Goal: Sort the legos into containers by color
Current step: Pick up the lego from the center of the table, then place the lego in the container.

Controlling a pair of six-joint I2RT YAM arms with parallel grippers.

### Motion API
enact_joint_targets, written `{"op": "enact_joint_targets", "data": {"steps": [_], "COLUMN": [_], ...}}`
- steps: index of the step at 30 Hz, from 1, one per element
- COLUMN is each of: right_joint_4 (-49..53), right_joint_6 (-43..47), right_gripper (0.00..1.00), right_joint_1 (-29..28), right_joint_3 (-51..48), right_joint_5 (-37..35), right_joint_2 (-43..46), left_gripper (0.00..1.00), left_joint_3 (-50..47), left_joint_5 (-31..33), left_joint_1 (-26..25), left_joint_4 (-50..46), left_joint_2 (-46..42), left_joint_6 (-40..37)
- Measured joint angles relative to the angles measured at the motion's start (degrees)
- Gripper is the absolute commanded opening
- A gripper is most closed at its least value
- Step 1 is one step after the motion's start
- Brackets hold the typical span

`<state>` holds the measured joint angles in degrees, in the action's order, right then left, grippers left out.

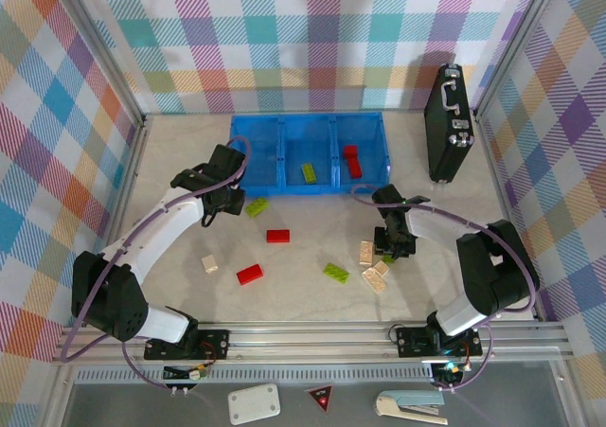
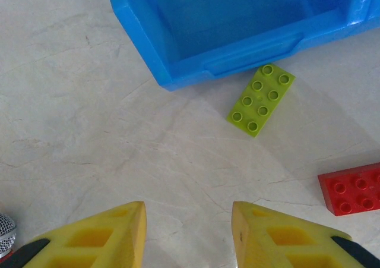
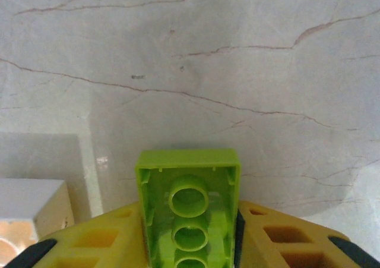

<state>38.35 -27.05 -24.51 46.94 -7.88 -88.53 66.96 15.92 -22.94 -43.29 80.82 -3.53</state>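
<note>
A pale marbled tabletop (image 1: pixel 312 290) inside plaid walls is carrying the blue bin (image 1: pixel 308 117). Its middle compartment is holding a green brick (image 1: pixel 309 172), so it is probably the drop spot for that colour. The right hand (image 3: pixel 190 220) is clamping a lime brick (image 3: pixel 189 179) with its hollow underside showing, well short of the bin. The left hand (image 2: pixel 189 226) is hovering with fingers apart and empty. A second lime brick (image 2: pixel 261 100) is lying ahead of it, just beside the bin's wall.
</note>
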Motion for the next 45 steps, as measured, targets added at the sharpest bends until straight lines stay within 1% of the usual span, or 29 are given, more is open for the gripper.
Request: {"op": "enact_joint_targets", "data": {"steps": [8,13,20,26,30,37,40,45], "right_joint_4": [0.3,2.0,4.4,6.7,7.7,9.2,10.0,10.9], "right_joint_6": [0.0,0.3,0.9,0.9,0.9,0.9,0.9,0.9], "right_gripper": [0.36,0.36,0.36,0.37,0.37,0.37,0.37,0.37], "right_joint_1": [0.0,0.0,-0.3,-2.5,-5.4,-11.2,-13.1,-14.6], "right_joint_3": [0.0,0.7,4.8,10.1,16.6,30.3,36.5,45.6], "right_joint_5": [0.0,-0.5,-0.6,-0.5,-0.6,-0.6,-0.6,-0.4], "right_joint_2": [0.3,2.2,4.3,3.9,0.6,-9.9,-14.4,-20.9], "left_gripper": [0.42,0.42,0.42,0.42,0.42,0.42,0.42,0.42], "left_joint_3": [0.0,0.0,0.0,0.0,0.0,0.0,0.0,0.0], "left_joint_5": [-0.5,-1.4,-2.1,-3.1,-3.5,-5.1,-6.0,-6.7], "left_joint_1": [0.5,1.5,3.1,3.5,3.7,4.0,4.0,4.1], "left_joint_4": [0.0,0.0,0.0,0.0,0.2,0.4,0.4,0.4], "left_joint_2": [0.0,0.0,-0.1,-1.6,-2.7,-2.9,-2.9,-2.9], "left_joint_6": [0.0,0.0,0.0,0.1,0.3,0.7,0.9,1.0]}}
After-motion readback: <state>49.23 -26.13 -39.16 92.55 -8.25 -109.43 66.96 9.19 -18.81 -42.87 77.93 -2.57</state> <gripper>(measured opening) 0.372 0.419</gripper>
